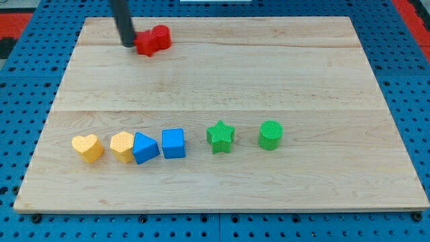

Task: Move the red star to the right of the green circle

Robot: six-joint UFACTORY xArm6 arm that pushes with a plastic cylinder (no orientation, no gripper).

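Note:
The red star [154, 40] lies near the view's top left of the wooden board [222, 74]. My tip [127, 44] stands just left of the red star, touching or nearly touching its left side. The green circle [271, 134] sits in the lower right part of the board, far from the red star. The green star [220, 136] lies just left of the green circle.
A row of blocks runs along the lower board: a yellow heart [88, 147], a yellow hexagon [122, 146], a blue triangle [145, 148] and a blue cube [173, 142]. A blue pegboard [403, 67] surrounds the board.

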